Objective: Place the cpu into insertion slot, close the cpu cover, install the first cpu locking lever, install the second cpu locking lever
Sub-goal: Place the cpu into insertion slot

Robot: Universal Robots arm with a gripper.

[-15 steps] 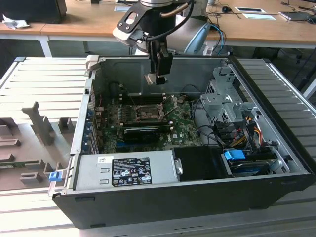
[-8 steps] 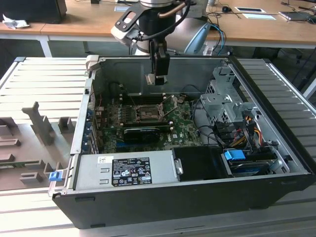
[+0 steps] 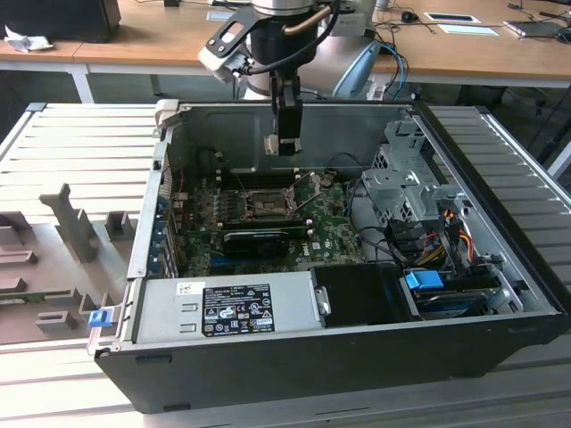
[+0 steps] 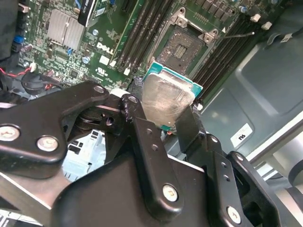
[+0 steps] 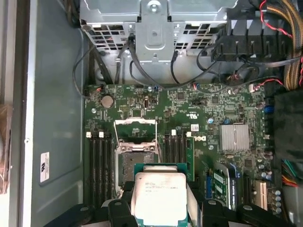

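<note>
- We see the gripper (image 4: pixel 160 116) with its fingers clamped on the chip (image 4: pixel 168 92).
- The chip hangs above the bare socket (image 5: pixel 135 163), not touching it.
- The cover (image 5: pixel 136 124) stands open.

The insertion slot (image 5: pixel 135 163) lies open from above, with clear air between it and the cpu (image 5: pixel 158 198) gripped in the jaws of the gripper (image 4: pixel 158 112). The cpu cover (image 5: pixel 136 124) stands raised at one edge (the side toward the drive cage (image 5: pixel 156 23)). Low memory slots (image 5: pixel 99 165) flank the socket on both sides; loose black cables (image 5: pixel 129 56) hang by the cage.
</note>
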